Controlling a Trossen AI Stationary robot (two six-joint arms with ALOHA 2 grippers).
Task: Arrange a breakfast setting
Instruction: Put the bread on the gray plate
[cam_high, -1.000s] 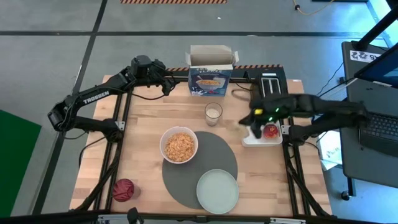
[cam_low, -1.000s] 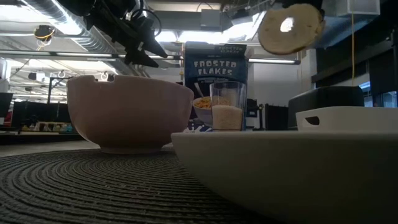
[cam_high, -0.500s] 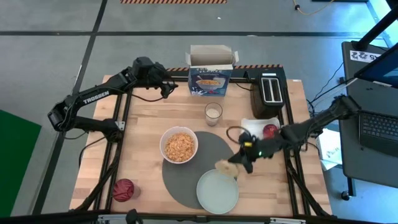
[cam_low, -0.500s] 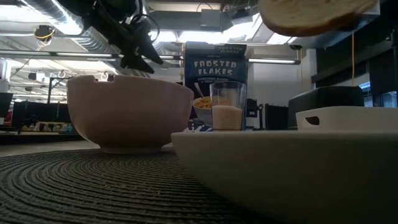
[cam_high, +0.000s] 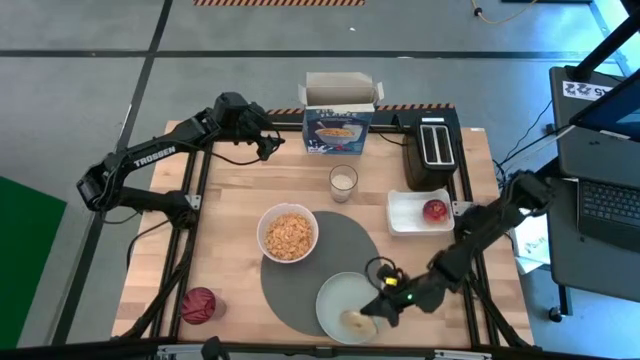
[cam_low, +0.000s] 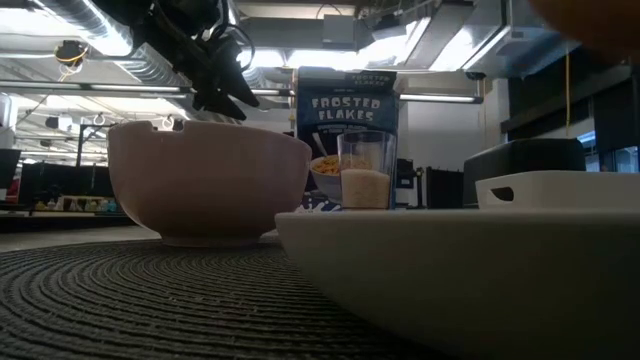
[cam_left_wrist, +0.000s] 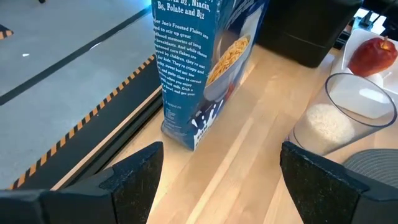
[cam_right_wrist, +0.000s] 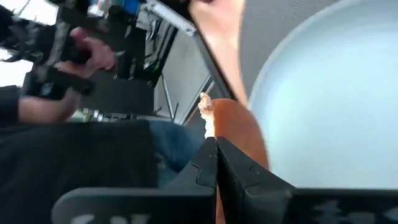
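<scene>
My right gripper (cam_high: 368, 312) is shut on the bagel half (cam_high: 354, 320) over the pale-green plate (cam_high: 345, 300), which lies at the near edge of the round dark-grey mat (cam_high: 330, 250). The white bowl (cam_high: 288, 233) of cereal stands on the mat's far left. The glass of milk (cam_high: 343, 182) and the blue cereal box (cam_high: 340, 125) stand farther back. The red apple (cam_high: 434, 210) lies in the white tray (cam_high: 405, 215). My left gripper (cam_high: 268, 143) is open and empty, left of the cereal box. No spoon shows. My right gripper pinches the bagel half by its brown crusted edge (cam_right_wrist: 239, 130) between its two fingers. The fingers come slanting down from the table's right. In the low view the bagel half (cam_low: 600, 15) sits well above the plate's rim (cam_low: 460, 225), clear of it.
The black toaster (cam_high: 432, 150) stands at the far right behind the tray. A dark red round object (cam_high: 199, 305) lies near the table's near left corner. A person holding controllers (cam_right_wrist: 62, 50) shows beyond the table's near edge.
My right gripper has carried the bagel half from above the white tray toward the table's near edge, across the mat's right side, and down over the pale-green plate. It has stayed shut on the bagel half throughout.
</scene>
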